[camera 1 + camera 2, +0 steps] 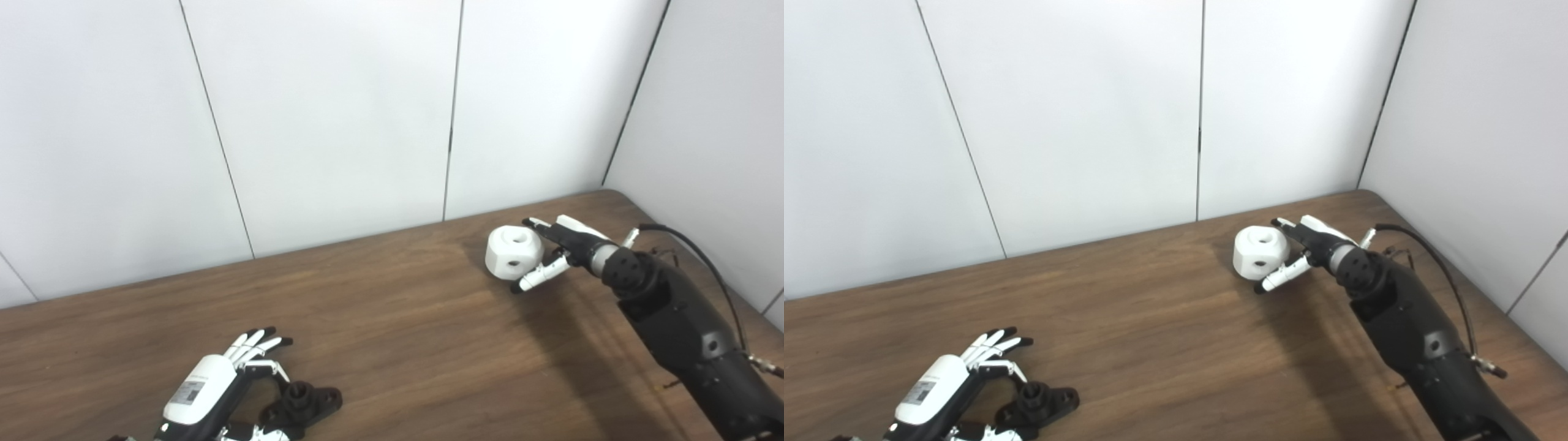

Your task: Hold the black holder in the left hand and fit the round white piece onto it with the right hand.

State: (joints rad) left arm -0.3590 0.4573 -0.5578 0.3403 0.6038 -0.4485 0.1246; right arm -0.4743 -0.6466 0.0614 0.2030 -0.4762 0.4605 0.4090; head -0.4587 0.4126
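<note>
Wooden table (392, 318): one black holder (303, 405), one round white piece (513, 252), two hands.

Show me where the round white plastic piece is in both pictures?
Left eye view: the round white plastic piece sits right of centre on the brown wooden table, at the right hand.
Right eye view: the same piece sits nearer the centre, beside that hand.
Shared landmark: the dark vertical wall seam, just left of the piece in both views.
</note>
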